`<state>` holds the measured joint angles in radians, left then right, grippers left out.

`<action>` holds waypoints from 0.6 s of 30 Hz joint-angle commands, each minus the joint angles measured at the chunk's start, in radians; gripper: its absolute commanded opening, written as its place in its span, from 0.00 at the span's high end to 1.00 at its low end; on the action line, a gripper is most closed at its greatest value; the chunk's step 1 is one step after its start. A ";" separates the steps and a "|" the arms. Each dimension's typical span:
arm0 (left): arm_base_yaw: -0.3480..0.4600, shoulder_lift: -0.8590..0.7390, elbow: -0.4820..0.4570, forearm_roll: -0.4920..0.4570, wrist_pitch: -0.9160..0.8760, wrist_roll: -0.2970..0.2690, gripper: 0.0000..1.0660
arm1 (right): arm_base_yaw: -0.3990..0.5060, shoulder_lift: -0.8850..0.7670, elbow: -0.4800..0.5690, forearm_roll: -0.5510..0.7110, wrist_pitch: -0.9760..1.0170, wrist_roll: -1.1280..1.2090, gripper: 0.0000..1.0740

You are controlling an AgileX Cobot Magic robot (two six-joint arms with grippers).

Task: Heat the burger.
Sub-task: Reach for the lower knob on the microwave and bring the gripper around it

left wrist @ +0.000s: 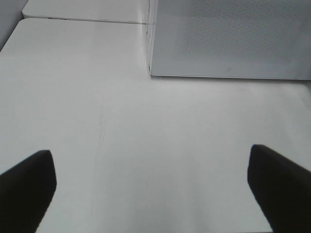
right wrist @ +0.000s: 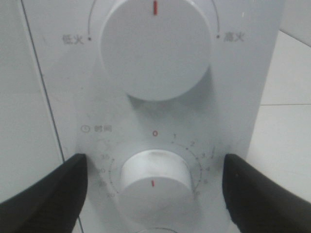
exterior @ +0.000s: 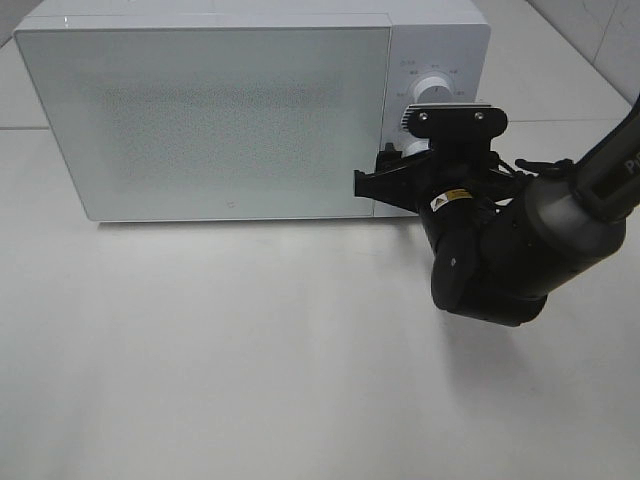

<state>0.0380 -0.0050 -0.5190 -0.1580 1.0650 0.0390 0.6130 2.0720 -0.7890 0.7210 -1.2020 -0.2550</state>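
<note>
- At mid-right of the high view, right claw (right wrist: 154, 167) stands apart, straddling the microwave (exterior: 200, 110) timer knob (right wrist: 154, 187), likely to twist it.
- Left claw (left wrist: 150, 184) is apart, idle over the surface (left wrist: 73, 97); burger not visible.

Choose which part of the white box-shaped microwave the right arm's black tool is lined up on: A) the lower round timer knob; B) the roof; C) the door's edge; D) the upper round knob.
A: in the right wrist view the black tool has open fingers either side of the lower round timer knob, without touching it.
</note>
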 commanded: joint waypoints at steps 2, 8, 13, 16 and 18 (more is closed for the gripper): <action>0.000 -0.019 0.004 -0.006 0.001 -0.007 0.06 | -0.007 0.003 -0.015 -0.020 -0.068 0.010 0.29; 0.000 -0.019 0.004 -0.006 0.001 -0.007 0.06 | -0.007 0.003 -0.015 -0.031 -0.068 0.010 0.29; 0.000 -0.019 0.004 -0.006 0.001 -0.007 0.06 | -0.007 0.003 -0.015 -0.031 -0.060 0.010 0.29; 0.000 -0.019 0.004 -0.006 0.001 -0.007 0.06 | -0.007 0.003 -0.015 -0.031 -0.059 0.012 0.29; 0.000 -0.019 0.004 -0.006 0.001 -0.007 0.06 | -0.007 0.003 -0.015 -0.031 -0.057 0.015 0.29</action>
<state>0.0380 -0.0050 -0.5190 -0.1580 1.0650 0.0390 0.6110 2.0720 -0.7890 0.7010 -1.2020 -0.2540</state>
